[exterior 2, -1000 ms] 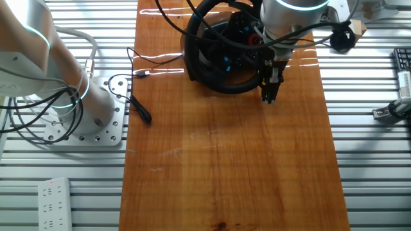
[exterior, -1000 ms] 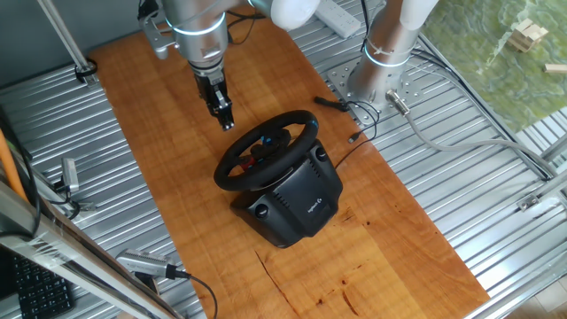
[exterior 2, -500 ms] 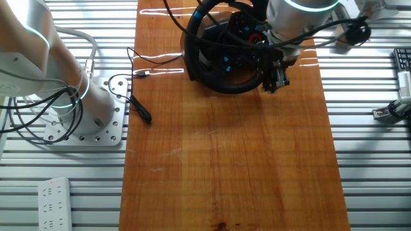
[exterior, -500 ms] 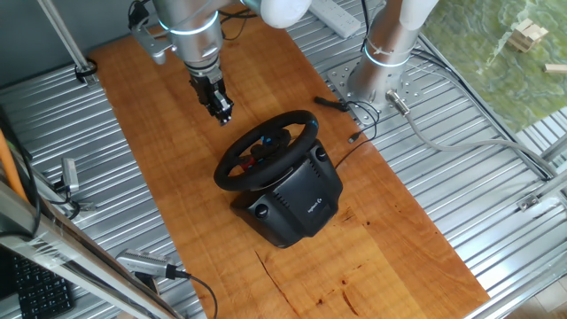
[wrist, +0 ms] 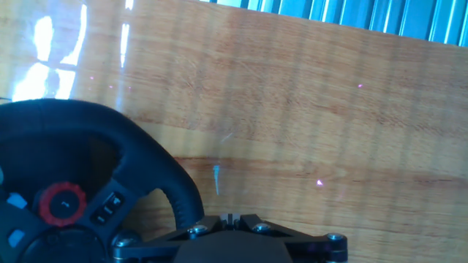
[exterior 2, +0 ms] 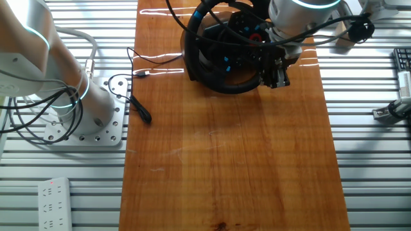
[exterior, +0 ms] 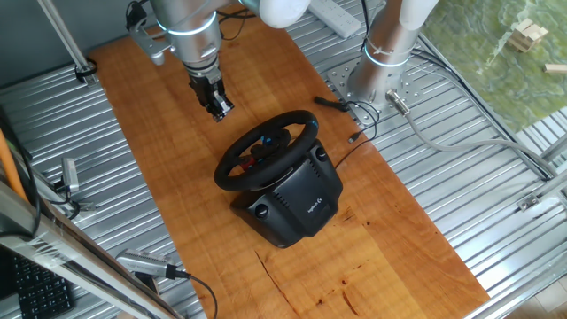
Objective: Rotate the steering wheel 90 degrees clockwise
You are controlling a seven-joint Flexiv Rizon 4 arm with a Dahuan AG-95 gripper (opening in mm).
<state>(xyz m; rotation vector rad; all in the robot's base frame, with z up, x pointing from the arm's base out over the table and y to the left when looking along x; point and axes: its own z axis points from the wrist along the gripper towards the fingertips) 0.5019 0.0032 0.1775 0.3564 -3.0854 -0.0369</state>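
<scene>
Gripper [exterior: 219,110] above wooden table [exterior: 151,151], clear of steering wheel [exterior: 266,149], jaws closed, fingers cropped in hand view, wheel rim partly cut off there.

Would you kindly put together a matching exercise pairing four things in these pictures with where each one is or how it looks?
Things:
1. steering wheel
2. gripper
3. boxy base
4. power strip

Descriptions:
A. white, lying on the metal slats off the wooden board
B. hanging over the board, apart from the rim
C. round and black, with red and blue hub buttons
D. black, bearing a small white logo

Pairs: 1-C, 2-B, 3-D, 4-A
</scene>
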